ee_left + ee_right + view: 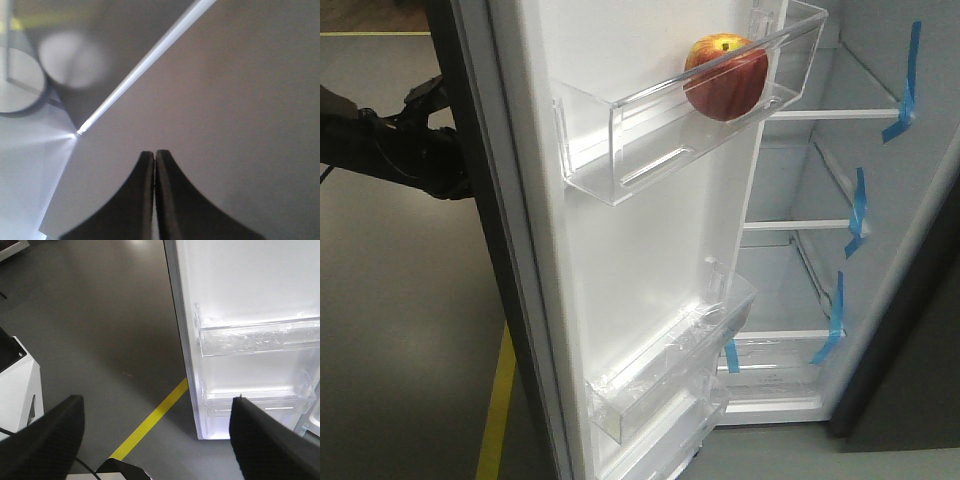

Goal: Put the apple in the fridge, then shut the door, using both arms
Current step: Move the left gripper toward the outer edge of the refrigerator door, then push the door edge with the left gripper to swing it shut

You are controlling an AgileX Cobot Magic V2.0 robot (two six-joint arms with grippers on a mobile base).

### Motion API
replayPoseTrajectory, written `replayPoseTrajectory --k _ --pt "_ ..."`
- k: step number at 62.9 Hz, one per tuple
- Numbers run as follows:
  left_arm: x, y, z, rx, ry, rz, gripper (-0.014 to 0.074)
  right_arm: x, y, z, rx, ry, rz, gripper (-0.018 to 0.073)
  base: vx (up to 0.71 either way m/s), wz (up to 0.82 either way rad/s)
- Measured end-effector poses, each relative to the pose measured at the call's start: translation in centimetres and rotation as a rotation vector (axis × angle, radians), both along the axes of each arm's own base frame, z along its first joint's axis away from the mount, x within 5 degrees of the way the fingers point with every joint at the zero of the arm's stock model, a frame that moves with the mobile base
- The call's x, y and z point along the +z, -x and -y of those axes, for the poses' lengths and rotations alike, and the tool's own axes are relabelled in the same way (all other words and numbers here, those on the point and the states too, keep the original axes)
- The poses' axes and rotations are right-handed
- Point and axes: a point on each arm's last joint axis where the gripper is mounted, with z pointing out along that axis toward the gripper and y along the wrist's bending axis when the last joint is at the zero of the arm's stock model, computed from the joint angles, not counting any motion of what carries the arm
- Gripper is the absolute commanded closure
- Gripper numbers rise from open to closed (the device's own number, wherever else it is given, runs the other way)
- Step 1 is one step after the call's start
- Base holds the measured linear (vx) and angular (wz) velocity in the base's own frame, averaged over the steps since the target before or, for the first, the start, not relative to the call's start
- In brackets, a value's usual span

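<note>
Front view, apple (725, 78) in top bin (620, 150) of open door (640, 260), left gripper (154, 154) closed before its grey outside, right gripper (157, 400) spread wide.

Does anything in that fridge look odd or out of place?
Nothing spilled or broken. Blue tape strips hang from the shelf edges, and the lone apple sits in the top door bin.
</note>
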Motion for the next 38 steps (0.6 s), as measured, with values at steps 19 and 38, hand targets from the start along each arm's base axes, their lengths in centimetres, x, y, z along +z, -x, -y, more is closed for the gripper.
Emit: replayPoseTrajectory --k 19,38 --pt "3.1 2.6 5.6 -0.132 0.005 0.086 0.0603 0.0 0.0 0.0 0.0 0.0 0.0 -0.002 0.0 0.0" --pt "3.7 5.0 11.2 -0.265 0.018 0.108 0.0603 0.0 0.0 0.0 0.0 0.0 0.0 -0.002 0.0 0.0"
